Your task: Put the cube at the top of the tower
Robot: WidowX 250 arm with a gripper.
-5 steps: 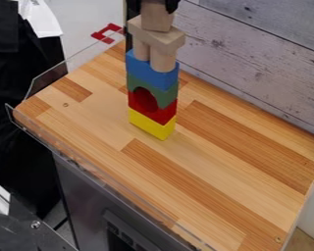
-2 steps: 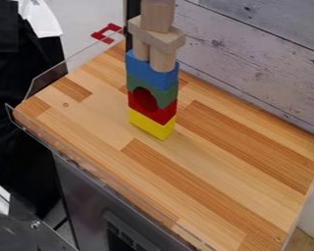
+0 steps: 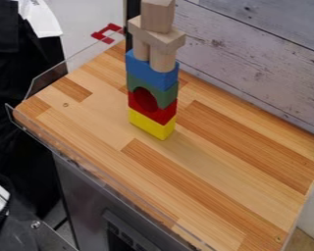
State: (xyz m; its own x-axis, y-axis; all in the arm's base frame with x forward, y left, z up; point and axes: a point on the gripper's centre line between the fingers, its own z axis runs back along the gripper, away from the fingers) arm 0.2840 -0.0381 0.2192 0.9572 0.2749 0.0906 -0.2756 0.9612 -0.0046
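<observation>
I take the blue block point(image 3: 151, 74) as my landmark. Above it stand two pale wooden pegs point(image 3: 163, 60), side by side, bearing a wooden plank point(image 3: 161, 38), and on that plank sits the cube point(image 3: 157, 17), upright and topmost of the tower. Below it come the green arch point(image 3: 166, 95), with nothing in its opening, then the red block point(image 3: 163, 114) and the yellow block point(image 3: 153, 125), whose base is on the wooden tabletop point(image 3: 238, 157). From where I sit, I can't tell whether my gripper is open or closed, or if it has hold of anything. By my reading the placing is done, and what I have in hand is the finish: getting clear without disturbing the stack. If I move again, it should be upward and away from the blue block, slowly, with no sideways drift; the pegs look like the weak storey, and a nudge up there could topple everything above them.
</observation>
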